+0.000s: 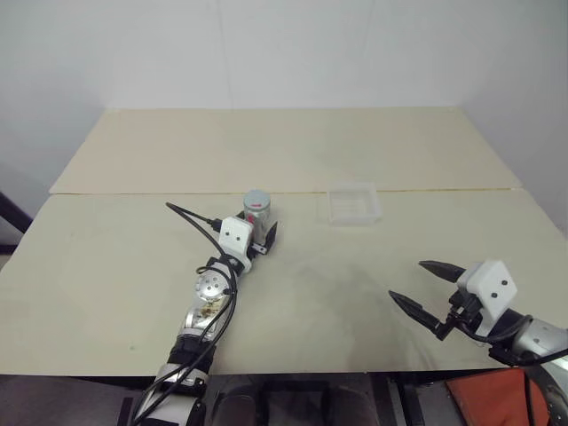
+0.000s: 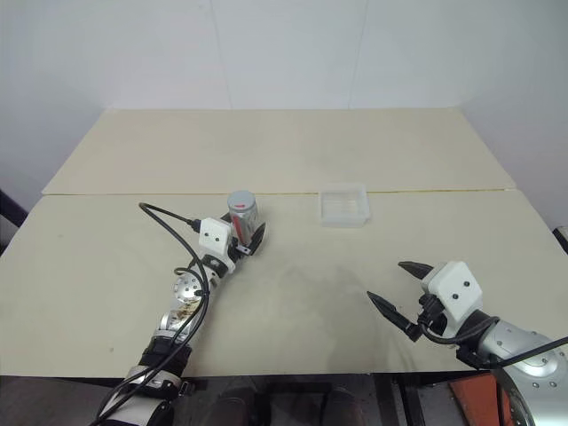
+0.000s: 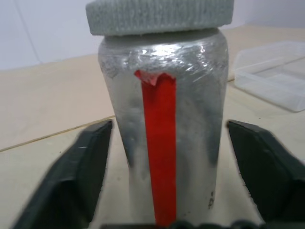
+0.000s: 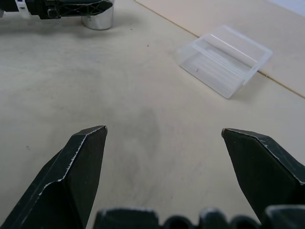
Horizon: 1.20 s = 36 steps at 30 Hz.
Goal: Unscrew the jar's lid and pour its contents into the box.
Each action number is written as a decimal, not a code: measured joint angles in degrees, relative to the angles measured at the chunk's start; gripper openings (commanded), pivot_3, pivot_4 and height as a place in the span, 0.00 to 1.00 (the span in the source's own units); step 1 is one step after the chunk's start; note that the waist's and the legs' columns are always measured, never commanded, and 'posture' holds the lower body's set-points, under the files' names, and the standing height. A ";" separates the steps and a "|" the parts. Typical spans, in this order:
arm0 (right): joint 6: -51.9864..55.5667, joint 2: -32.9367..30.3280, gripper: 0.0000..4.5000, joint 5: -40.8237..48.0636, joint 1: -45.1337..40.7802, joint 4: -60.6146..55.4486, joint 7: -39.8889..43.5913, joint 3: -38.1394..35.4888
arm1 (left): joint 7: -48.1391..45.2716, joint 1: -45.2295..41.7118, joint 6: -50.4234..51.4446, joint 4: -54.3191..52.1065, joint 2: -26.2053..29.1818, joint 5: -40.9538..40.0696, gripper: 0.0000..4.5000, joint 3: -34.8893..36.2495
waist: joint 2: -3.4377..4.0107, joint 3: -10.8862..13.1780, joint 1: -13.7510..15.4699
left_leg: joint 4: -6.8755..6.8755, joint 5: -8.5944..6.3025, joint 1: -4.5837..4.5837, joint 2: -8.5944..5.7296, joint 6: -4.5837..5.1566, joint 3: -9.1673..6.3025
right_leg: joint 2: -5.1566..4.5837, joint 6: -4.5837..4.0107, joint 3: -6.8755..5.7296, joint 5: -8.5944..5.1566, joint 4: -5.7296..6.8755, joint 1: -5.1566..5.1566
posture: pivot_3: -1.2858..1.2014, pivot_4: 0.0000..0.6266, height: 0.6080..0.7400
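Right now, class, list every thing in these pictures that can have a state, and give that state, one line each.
jar: upright on the table, between the left gripper's fingers, gaps visible on both sides.
lid: on the jar.
box: open, lying flat on the table, apart from the jar.
left gripper: around the jar, not shut on it.
right gripper: open, holding nothing.

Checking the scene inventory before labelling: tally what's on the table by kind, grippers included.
jar: 1
lid, on the jar: 1
box: 1
gripper: 2, left around the jar, right open over bare table
Total: 5
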 measured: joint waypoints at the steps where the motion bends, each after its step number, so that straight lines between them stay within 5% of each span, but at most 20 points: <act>1: 0.00 0.04 1.00 0.01 -0.02 0.00 0.00 0.00 | 0.25 -0.33 -0.39 0.51 -0.03 0.40 0.55 0.01 | 0.00 0.00 0.04 | 0.00 0.00 0.00 0.00 0.00 0.00 | 0.00 0.00 0.00 0.00 0.00 0.00 | 0.52 0.24 1.00; 3: 0.00 0.07 1.00 0.00 -0.05 0.00 0.00 0.00 | 0.26 -0.45 -1.25 0.91 -0.25 0.43 0.45 -0.04 | 0.00 0.00 0.07 | 0.00 0.00 0.00 0.00 0.00 0.00 | 0.00 0.00 0.00 0.00 0.00 0.01 | 0.52 0.24 1.00; 13: 1.11 1.60 1.00 0.20 -3.98 -0.89 -2.70 1.00 | -1.56 -0.83 -1.03 1.15 0.48 -0.02 0.44 0.40 | 0.01 -0.01 0.00 | 0.00 0.00 0.03 0.00 -0.01 -0.01 | 0.00 0.00 -0.01 0.00 0.03 0.00 | 0.52 0.24 1.00; 25: 9.19 22.87 1.00 -6.35 -28.95 -3.33 -24.10 26.62 | -19.08 5.67 13.13 -19.66 6.51 -10.82 0.44 -2.87 | 0.04 -0.02 -0.40 | 0.01 0.21 -0.17 -0.01 -0.35 -0.05 | 0.04 0.00 -0.13 0.00 0.16 -0.15 | 0.52 0.24 1.00; 36: 8.97 25.64 1.00 -8.99 -31.05 -0.61 -23.51 31.89 | -21.04 8.42 18.64 -27.19 5.52 -11.90 0.44 -6.57 | 0.05 -0.03 -0.73 | -0.01 0.26 -0.18 0.02 -0.43 -0.06 | 0.18 0.01 -0.17 0.01 0.13 -0.15 | 0.52 0.24 1.00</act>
